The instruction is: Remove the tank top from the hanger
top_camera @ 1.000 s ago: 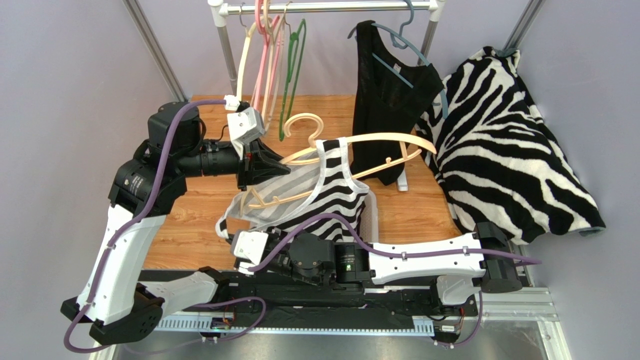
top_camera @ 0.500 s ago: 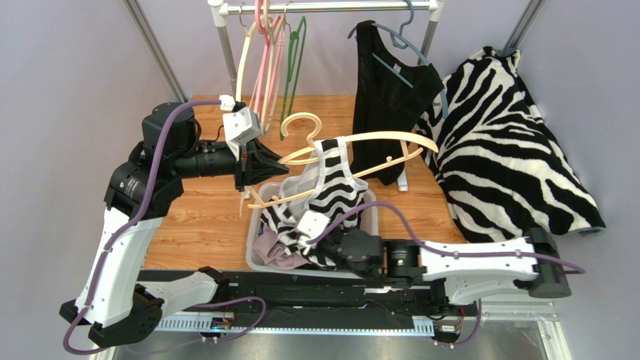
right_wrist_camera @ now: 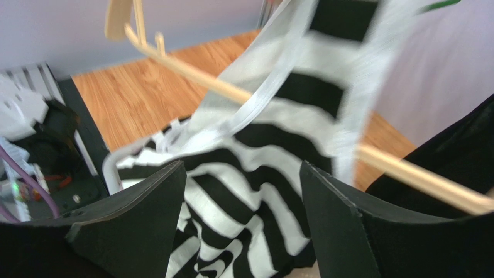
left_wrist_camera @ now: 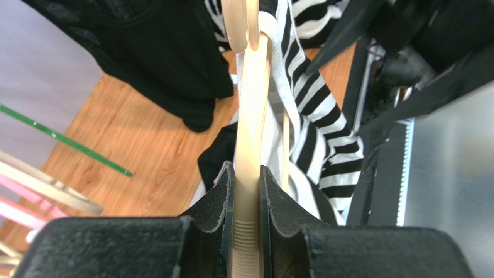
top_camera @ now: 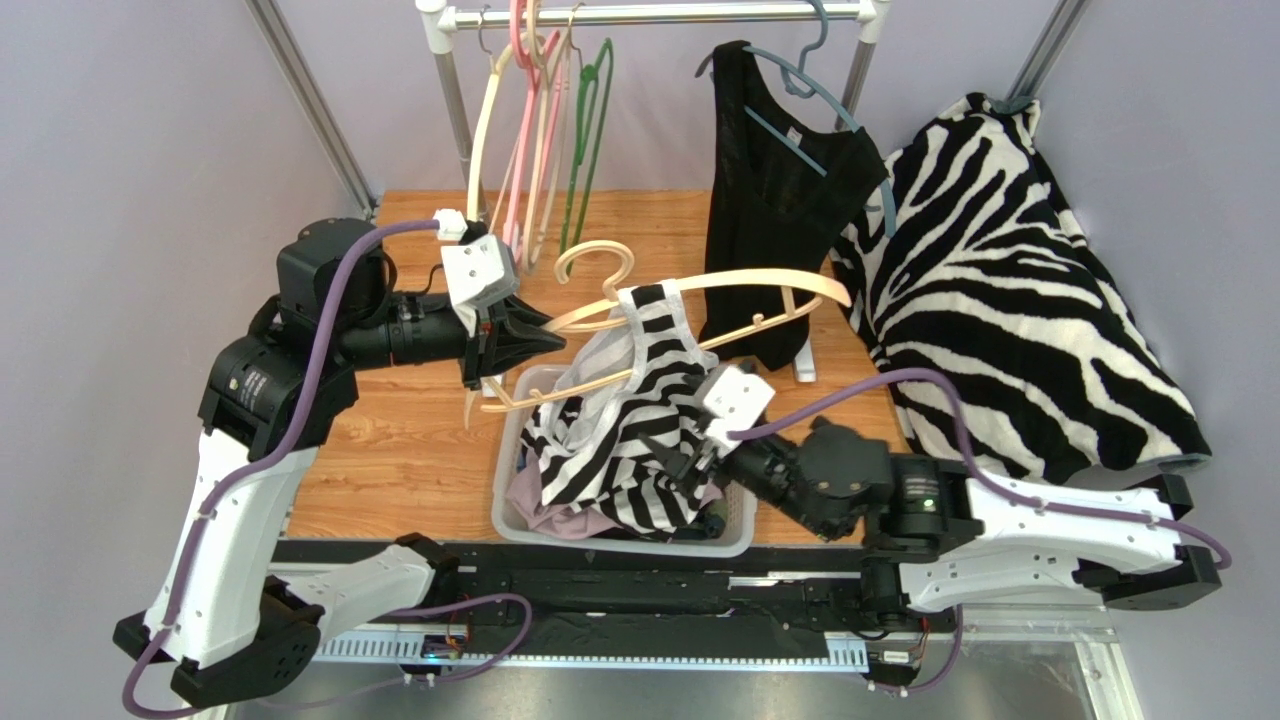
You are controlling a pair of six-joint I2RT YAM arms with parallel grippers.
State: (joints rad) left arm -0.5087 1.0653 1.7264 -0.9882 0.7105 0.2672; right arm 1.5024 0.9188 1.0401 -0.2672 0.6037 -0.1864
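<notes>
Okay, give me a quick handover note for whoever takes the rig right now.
Left tool: shut on the cream hanger, holding it up.
Right tool: open, empty, facing the striped tank top.
Tank top: one strap looped on the hanger, the rest slumped into the bin.
Done: most of it seems off.
Left: slip that last strap off the hanger.

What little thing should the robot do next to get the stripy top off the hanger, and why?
Probably shut the right gripper on the strap and slide it off the hanger. The left gripper clamps the hanger and most of the tank top sags into the bin, but that strap loops over the hanger, and the right gripper is open at the cloth.
</notes>
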